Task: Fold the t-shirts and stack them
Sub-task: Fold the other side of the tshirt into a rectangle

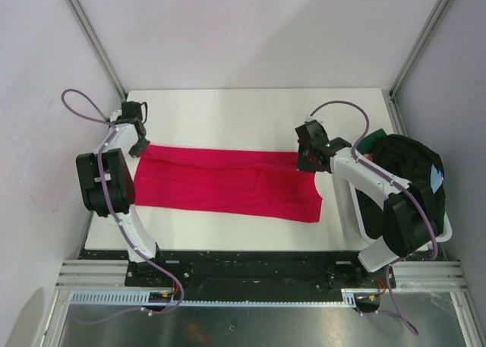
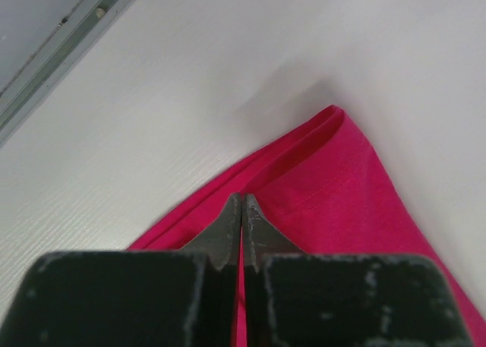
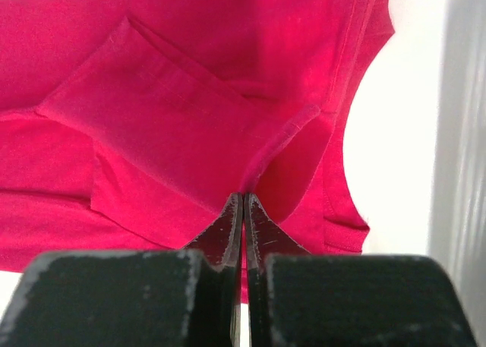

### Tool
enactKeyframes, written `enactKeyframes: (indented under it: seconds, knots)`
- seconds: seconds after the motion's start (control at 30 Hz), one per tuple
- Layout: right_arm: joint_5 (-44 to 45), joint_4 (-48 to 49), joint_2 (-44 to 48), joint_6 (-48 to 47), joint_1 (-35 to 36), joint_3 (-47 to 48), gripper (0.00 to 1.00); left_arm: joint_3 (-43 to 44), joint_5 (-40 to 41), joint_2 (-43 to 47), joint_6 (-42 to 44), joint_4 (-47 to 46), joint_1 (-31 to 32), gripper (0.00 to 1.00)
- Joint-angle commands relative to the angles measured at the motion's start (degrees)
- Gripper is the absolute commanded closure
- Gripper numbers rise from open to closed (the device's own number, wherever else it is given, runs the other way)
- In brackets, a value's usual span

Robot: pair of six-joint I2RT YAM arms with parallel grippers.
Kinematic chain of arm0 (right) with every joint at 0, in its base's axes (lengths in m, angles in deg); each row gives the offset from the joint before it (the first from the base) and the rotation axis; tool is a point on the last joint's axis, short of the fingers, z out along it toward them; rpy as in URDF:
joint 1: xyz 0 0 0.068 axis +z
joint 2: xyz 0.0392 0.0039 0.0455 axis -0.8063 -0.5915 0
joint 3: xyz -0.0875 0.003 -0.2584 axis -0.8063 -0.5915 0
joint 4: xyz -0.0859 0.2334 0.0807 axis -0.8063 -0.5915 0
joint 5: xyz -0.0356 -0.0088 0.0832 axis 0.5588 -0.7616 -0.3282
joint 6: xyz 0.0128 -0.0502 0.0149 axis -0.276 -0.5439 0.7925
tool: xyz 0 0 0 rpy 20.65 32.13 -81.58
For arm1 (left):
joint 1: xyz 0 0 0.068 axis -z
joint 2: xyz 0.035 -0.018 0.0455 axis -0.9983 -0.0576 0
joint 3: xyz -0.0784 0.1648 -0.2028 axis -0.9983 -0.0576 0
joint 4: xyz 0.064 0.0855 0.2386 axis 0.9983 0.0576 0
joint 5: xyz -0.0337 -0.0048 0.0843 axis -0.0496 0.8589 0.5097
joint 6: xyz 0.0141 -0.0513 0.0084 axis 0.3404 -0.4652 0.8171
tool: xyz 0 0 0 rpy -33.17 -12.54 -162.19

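Red shirt lies flat on the white table, folded into a long band going L to R across the middle. One sleeve is folded in on top, near the R end.

L gripper is at the far L corner of the red shirt. In the L wrist view the 2 fingers are pressed tight together, no gap, w/ the shirt's hemmed edge running right into the tips. Looks like they pinch the cloth there. The corner past the tips sits a bit off the table & throws a soft shadow.

R gripper is at the far R end of the red shirt, by the neck side. In the R wrist view its fingers are tight together too, & a raised fold of the shirt runs up into the tips, so they pinch that fold. The folded-in sleeve lies just L of the tips; the curved edge of the shirt is on the R, w/ bare table beyond.

Off to the R, past the R arm, is a white tub. A black shirt is piled in it, w/ a bit of lt blue cloth on its R side.
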Motion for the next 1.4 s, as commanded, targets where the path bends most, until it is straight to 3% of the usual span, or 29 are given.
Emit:
enactKeyframes:
  seconds: [0.0,1.03,1.17,1.27,1.37]
  knots:
    - [1.11,-0.67,4.11,-0.02,-0.41,0.23,1.0,-0.78,3.07,5.49,-1.04,-1.23,-0.78,1.0]
    - [0.0,1.69,1.21,0.87,0.77,-5.35,1.0,-6.46,2.9,6.0,-2.59,-1.28,-1.1,1.0]
    - [-0.28,1.84,1.0,0.73,0.71,-5.38,1.0,-7.27,2.73,6.79,-2.86,-1.28,-1.12,0.86]
    - [-0.38,1.93,1.19,0.53,0.63,-5.39,1.0,-8.23,3.45,8.84,-3.28,-1.28,-1.18,0.62]
    - [-0.98,2.12,2.18,0.17,0.39,-5.37,0.89,-8.48,3.2,10.72,-2.83,-1.4,-1.18,0.45]
